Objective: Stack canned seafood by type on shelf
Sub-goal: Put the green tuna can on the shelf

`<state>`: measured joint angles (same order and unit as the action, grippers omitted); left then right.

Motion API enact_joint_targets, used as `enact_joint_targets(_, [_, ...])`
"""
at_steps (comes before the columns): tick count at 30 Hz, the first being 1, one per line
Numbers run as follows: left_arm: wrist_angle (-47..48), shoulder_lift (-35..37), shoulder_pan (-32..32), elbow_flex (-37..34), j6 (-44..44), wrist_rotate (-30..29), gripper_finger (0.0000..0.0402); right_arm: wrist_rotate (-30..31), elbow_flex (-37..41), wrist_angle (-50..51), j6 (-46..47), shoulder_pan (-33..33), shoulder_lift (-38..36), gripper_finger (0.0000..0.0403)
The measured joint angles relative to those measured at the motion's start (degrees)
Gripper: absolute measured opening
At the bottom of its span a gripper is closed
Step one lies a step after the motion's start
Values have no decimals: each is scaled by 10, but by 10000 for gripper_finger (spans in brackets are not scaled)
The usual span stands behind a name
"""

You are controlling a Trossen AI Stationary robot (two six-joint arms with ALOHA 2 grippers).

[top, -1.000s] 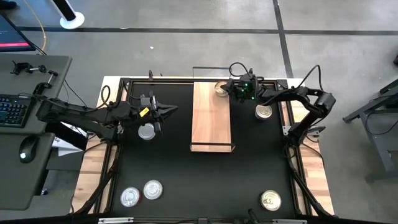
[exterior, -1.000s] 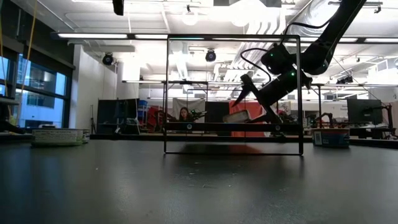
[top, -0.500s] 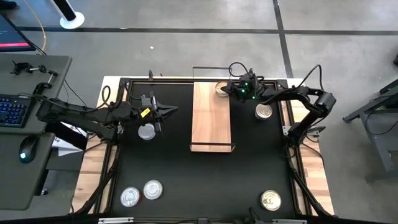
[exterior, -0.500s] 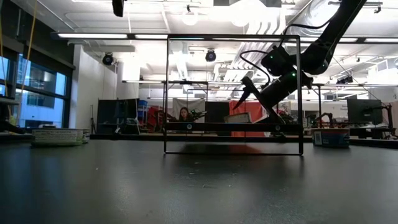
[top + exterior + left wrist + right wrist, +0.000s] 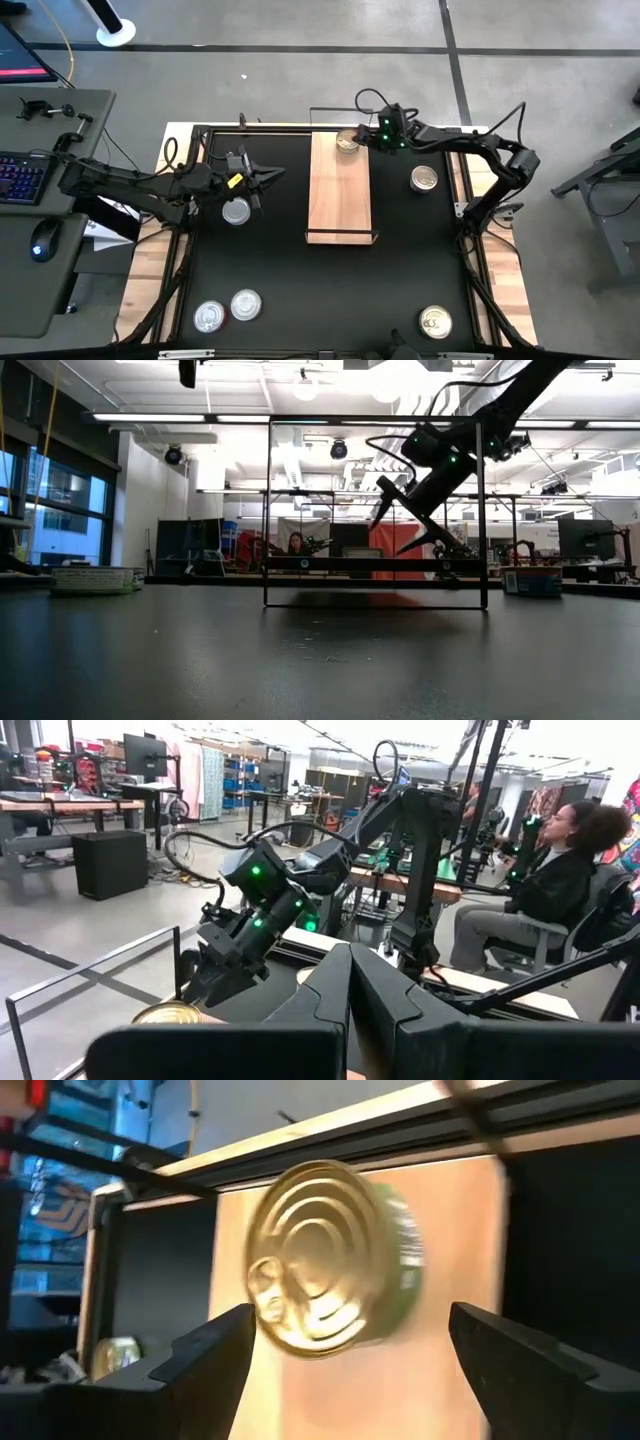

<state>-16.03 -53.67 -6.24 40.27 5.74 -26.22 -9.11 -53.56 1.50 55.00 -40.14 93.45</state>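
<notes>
We see the right gripper (image 5: 362, 139) over the far end of the shelf (image 5: 340, 195), its fingers (image 5: 215, 1355) spread wide apart with nothing between them. Just ahead of those fingers a gold tin (image 5: 325, 1275) shows in the right wrist view, lid facing the camera, with the light wood of the shelf under it; we cannot tell whether it lies flat or is tipped. From above, that tin (image 5: 347, 143) sits at the shelf's far end, just beside the gripper's tips and apart from them. In the low view the right gripper (image 5: 405, 520) hangs above the plank inside the black wire rail (image 5: 375, 510), fingers splayed and angled downward. Behind the right gripper, on the black table (image 5: 320, 290), lies a second gold tin (image 5: 425, 179), and well off toward the near edge a third one (image 5: 435, 322). The left gripper (image 5: 272, 177) waits over the table on the other side of the shelf, its fingers (image 5: 350, 995) pressed together, empty. A silver tin (image 5: 236, 211) lies just beside the left arm, and two more silver tins (image 5: 228, 311) sit far from it at the near edge.
</notes>
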Motion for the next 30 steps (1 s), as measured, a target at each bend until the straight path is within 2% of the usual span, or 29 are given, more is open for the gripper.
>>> enact_joint_targets(12, [9, 0, 0, 0, 1, 0, 0, 7, -17, 14, -22, 8, 0, 323])
enact_joint_targets(16, [9, 0, 0, 0, 1, 0, 0, 63, -16, 26, -41, 18, 0, 323])
enact_joint_targets(21, [9, 0, 0, 0, 1, 0, 0, 95, -16, -4, -39, 19, 0, 323])
enact_joint_targets(30, [8, 0, 0, 0, 11, 0, 0, 71, -16, -35, -34, 19, 23, 323])
